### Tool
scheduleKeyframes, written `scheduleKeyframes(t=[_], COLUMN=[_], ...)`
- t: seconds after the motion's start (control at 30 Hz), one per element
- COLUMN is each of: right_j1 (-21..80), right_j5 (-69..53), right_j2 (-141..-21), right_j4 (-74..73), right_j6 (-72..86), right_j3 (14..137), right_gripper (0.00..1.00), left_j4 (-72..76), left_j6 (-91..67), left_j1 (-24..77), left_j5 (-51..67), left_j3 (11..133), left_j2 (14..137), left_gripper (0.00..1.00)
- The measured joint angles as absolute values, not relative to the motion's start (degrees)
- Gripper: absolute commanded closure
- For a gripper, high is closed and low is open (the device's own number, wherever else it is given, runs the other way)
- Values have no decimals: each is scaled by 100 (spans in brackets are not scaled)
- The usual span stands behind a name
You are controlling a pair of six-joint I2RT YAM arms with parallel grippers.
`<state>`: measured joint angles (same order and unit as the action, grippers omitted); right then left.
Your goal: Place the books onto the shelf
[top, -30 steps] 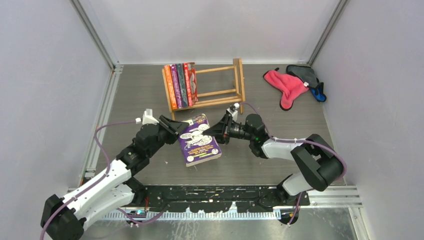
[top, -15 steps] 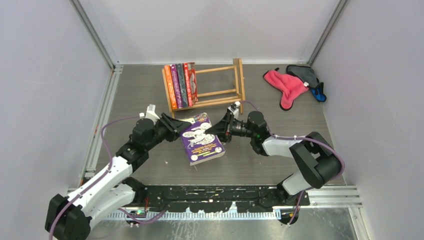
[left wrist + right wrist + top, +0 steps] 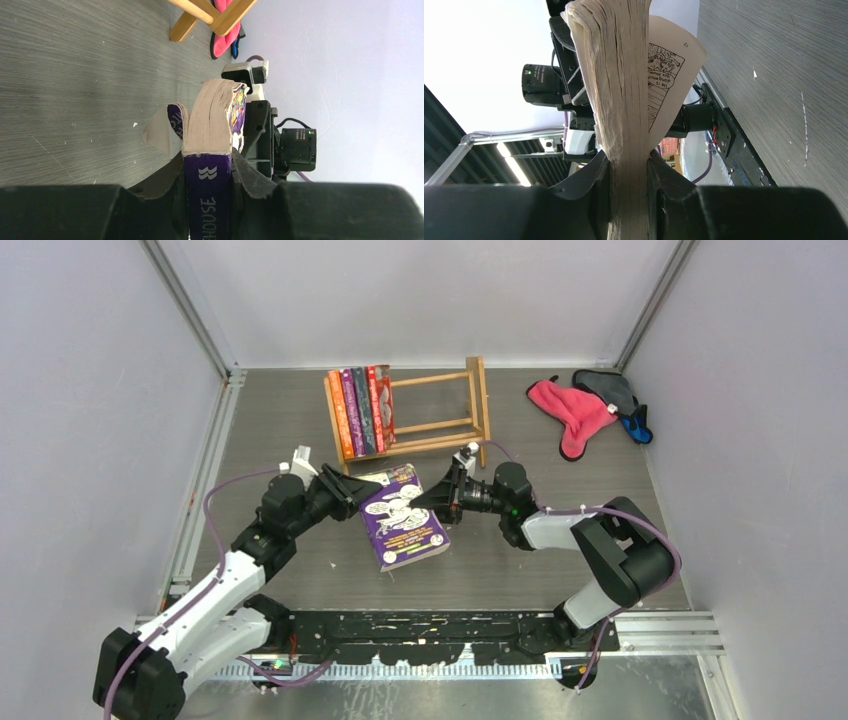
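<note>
A purple book [image 3: 403, 520] hangs tilted well above the table, front of the shelf [image 3: 478, 400], held from both sides. My left gripper [image 3: 352, 498] is shut on its purple spine [image 3: 207, 185], with the page block [image 3: 212, 120] fanning out beyond the fingers. My right gripper [image 3: 435, 502] is shut on the opposite page edge [image 3: 621, 75], and one loose printed page [image 3: 669, 65] bows outward. Several books [image 3: 362, 410] stand upright at the shelf's left end; its right part holds nothing.
A pink cloth [image 3: 575, 415] and a grey cloth [image 3: 610, 388] lie at the back right. The wooden shelf legs [image 3: 200, 10] show at the top of the left wrist view. Grey walls close in left, right and back.
My left gripper has pushed in and closed onto the book's spine. The book shifted a little to the right. The right gripper kept its grip.
</note>
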<state>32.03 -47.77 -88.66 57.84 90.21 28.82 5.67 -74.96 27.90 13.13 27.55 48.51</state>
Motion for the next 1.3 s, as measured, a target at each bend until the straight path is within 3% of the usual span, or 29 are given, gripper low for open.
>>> scheduleKeyframes(t=[0.17, 0.33, 0.43, 0.97, 1.3], right_j1=[3157, 3116, 3103, 2783, 2613], right_j5=[-4792, -4834, -4845, -4676, -4305], right_j2=[-8866, -8864, -8864, -8792, -8117], right_j4=[5758, 5509, 5391, 4912, 2961], right_j6=[8986, 8814, 8722, 8394, 7137], right_j3=[2902, 3004, 3041, 3037, 3089], right_gripper=[72, 63, 51, 49, 49], left_j4=[705, 646, 467, -1332, -2126], left_j6=[-7496, -7481, -7454, -6639, -5817], left_j1=[2762, 2764, 2781, 2849, 3323], left_j5=[1374, 1304, 1232, 567, -495], left_j3=[2762, 2797, 2895, 4270, 5347], left_j2=[4941, 4910, 4845, 4836, 5175], left_gripper=[100, 100, 100, 100, 100])
